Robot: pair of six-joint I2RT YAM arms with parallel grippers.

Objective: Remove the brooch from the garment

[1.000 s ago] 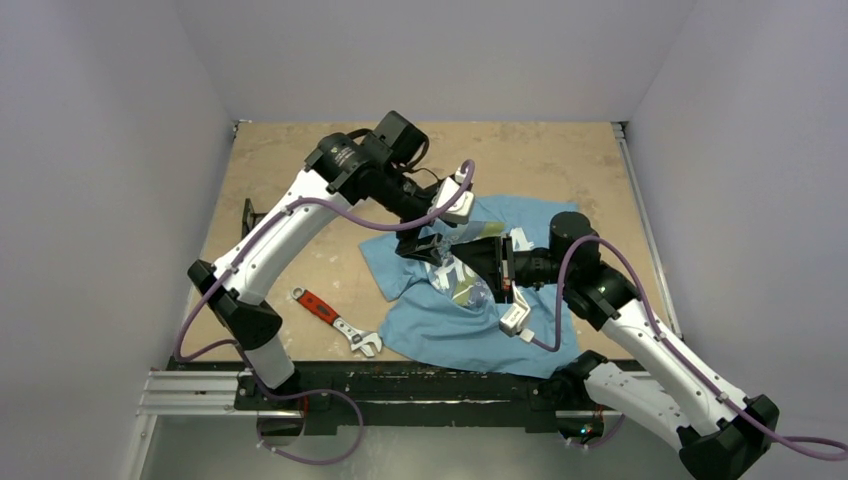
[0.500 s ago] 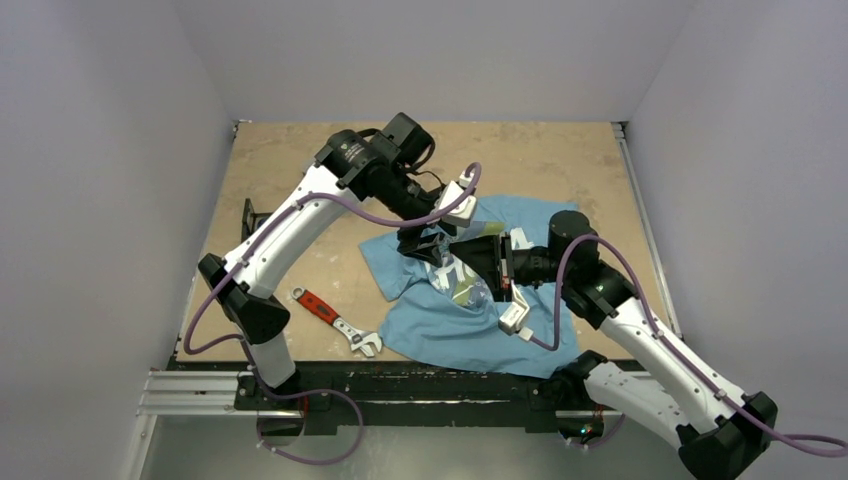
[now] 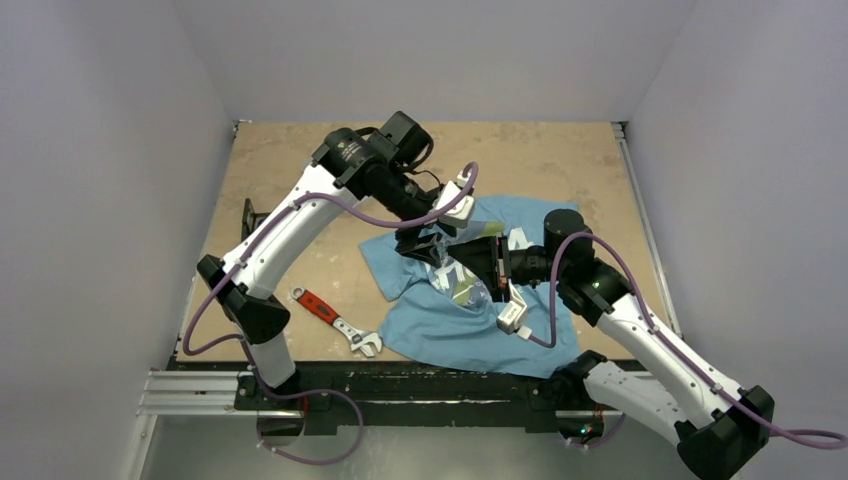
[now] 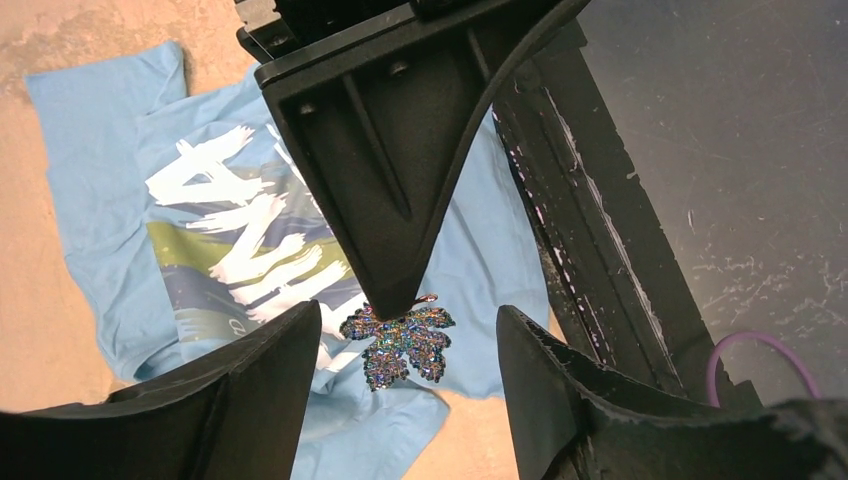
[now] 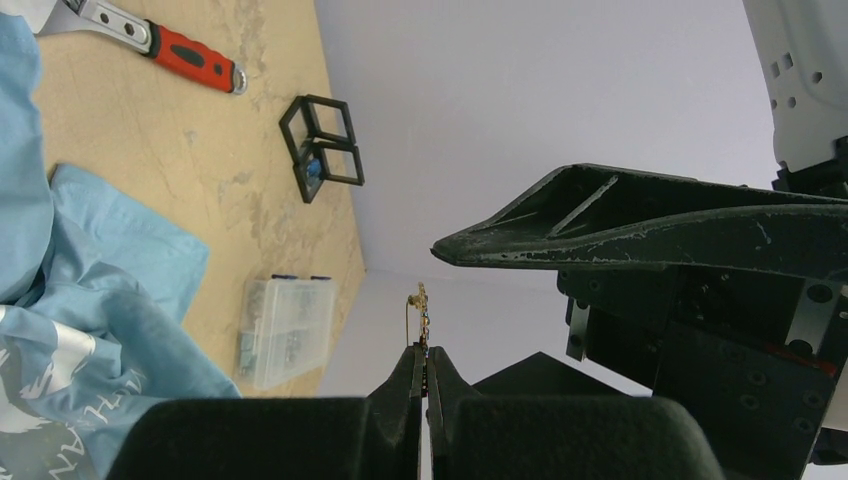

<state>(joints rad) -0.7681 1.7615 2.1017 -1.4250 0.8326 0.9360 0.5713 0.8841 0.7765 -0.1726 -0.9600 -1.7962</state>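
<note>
The glittering, multicoloured leaf-shaped brooch is pinched by one edge at the very tips of the right gripper, whose black jaws are clenched tight on it. From the right wrist it shows edge-on, with a thin pin standing up out of the closed tips against the pale wall. It hangs in the air, clear of the garment, a light blue short-sleeved T-shirt with white brush lettering and a yellow-green streak. The shirt lies rumpled on the tan wooden tabletop beneath both arms. The left gripper faces the brooch with its jaws released and part open, one finger on either side of the brooch and neither touching it. On the table just left of the shirt lies an adjustable wrench with a red handle. Farther out, by the table's edge at the wall, are a small black open-frame stand and a clear plastic compartment box.
</note>
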